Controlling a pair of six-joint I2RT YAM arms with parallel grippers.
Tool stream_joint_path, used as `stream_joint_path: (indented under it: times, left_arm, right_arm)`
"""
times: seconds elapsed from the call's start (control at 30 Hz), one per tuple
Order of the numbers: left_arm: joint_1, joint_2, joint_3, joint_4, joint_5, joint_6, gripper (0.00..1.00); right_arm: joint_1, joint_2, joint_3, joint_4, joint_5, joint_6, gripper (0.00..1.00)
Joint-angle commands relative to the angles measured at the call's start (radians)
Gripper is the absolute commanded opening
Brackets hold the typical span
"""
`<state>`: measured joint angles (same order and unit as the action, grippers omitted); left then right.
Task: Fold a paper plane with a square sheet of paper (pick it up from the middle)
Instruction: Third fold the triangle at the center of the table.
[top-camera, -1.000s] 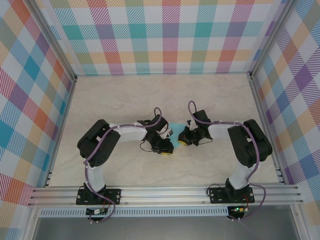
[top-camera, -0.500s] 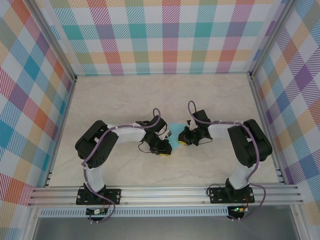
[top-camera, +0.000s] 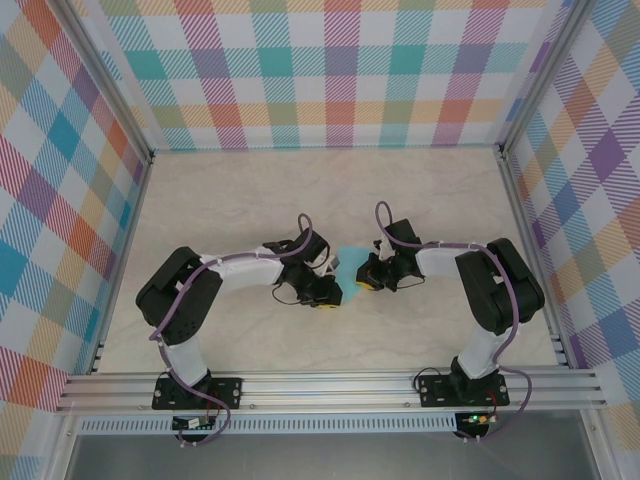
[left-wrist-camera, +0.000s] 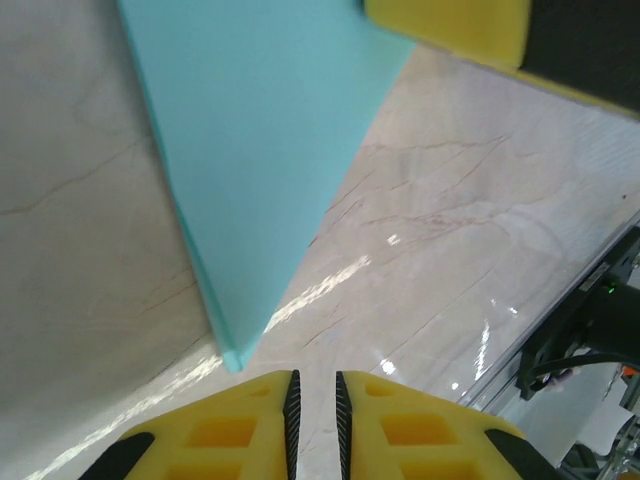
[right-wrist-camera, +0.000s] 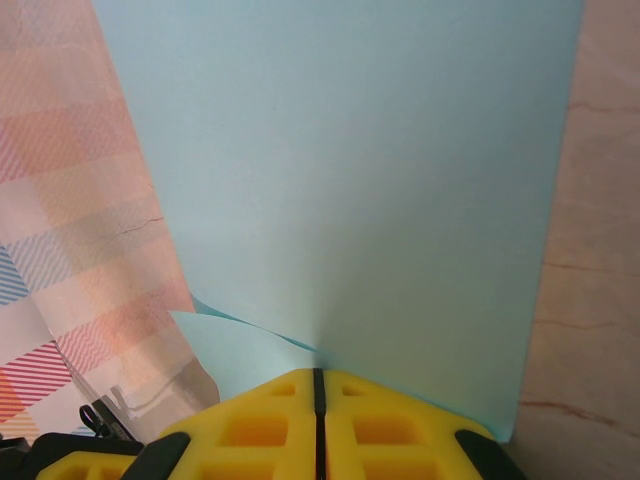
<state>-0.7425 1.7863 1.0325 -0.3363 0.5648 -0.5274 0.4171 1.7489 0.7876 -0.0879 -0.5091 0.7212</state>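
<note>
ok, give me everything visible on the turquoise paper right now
The turquoise paper is thin, plain and folded: from the left wrist it tapers to a point, with a doubled layer along one edge. The right gripper is shut on one edge of it, where an inner layer curls out beside the fingers. Its point ends just short of the left gripper, which does not touch it.
</note>
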Motion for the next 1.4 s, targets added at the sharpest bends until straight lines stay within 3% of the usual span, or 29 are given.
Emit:
stream_joint_path:
  times: [0.0,0.33,0.7,0.97,1.37]
  left_arm:
    - [0.011,0.04,0.053,0.031,-0.011,-0.033,0.19]
    - [0.011,0.129,0.051,-0.037,-0.121,0.012,0.17]
    - [0.012,0.139,0.014,-0.068,-0.168,0.045,0.15]
    - [0.012,0.148,0.031,-0.06,-0.154,0.041,0.15]
    - [0.011,0.155,0.015,-0.047,-0.156,0.035,0.14]
  right_arm:
    - [-0.001,0.043,-0.019,-0.091,0.114,-0.003,0.09]
    - [-0.002,0.011,-0.002,-0.093,0.085,0.004,0.09]
    - [0.021,-0.137,0.006,-0.053,-0.012,0.033,0.09]
    - [0.095,-0.087,-0.057,0.072,-0.035,0.101,0.08]
    - [0.137,-0.038,-0.051,0.072,-0.033,0.095,0.08]
